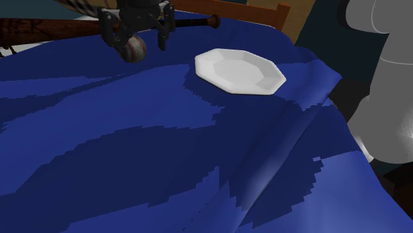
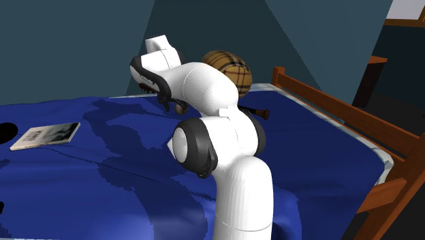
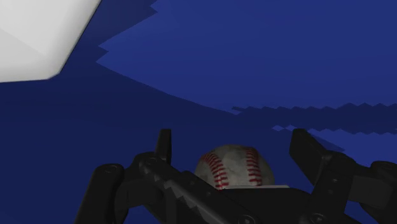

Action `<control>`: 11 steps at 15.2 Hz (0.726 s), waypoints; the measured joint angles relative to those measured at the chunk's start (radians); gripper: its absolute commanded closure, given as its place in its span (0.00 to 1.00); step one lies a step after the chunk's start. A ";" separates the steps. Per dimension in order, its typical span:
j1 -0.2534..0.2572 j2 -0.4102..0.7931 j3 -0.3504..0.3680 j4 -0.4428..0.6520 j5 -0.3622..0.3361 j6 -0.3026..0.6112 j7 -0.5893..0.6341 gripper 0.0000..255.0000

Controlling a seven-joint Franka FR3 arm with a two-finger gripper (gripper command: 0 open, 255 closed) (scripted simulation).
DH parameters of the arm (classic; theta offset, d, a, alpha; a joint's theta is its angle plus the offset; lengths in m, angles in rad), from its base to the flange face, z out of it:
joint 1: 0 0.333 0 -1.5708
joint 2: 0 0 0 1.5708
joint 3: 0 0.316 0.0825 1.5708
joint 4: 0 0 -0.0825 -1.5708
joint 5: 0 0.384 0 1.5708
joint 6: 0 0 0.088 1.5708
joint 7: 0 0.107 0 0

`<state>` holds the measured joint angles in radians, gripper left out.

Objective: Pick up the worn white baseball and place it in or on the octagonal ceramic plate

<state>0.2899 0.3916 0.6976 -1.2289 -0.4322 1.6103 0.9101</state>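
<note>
The hand (image 1: 141, 44) hangs over the far side of the bed with its two black fingers (image 3: 165, 144) spread wide. The baseball (image 3: 234, 168) sits between them, close in toward the palm. In the wrist view a gap shows on each side of the ball, so nothing is gripped, and the ball appears to lie on the blue bedcover (image 1: 165, 165) just in front of the wooden baseball bat (image 1: 53, 26). The octagonal plate (image 1: 241, 71) lies flat on the same cover, near the ball and toward the shoulder view's right. The ball looks scuffed off-white with red stitching. I judge it light, hard and round, so it will likely roll on the soft cover if nudged by one finger first. The fingers should close evenly across its widest part. The plate looks rigid and probably breakable, so the ball is better lowered onto it than dropped. By count there is one baseball, one plate, one bat, one book (image 2: 46, 135) lying flat farther along the bed, and one round plaid-patterned cushion (image 2: 228, 67) by the wall. A wooden bed frame (image 2: 340, 109) edges the mattress.
</note>
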 measured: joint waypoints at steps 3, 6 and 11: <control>-0.001 -0.001 0.000 -0.001 0.000 0.001 0.000 1.00; -0.001 -0.001 0.000 -0.001 0.000 0.001 0.000 1.00; -0.001 -0.001 0.000 -0.001 0.000 0.001 0.000 1.00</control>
<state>0.2893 0.3910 0.6976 -1.2302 -0.4318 1.6112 0.9101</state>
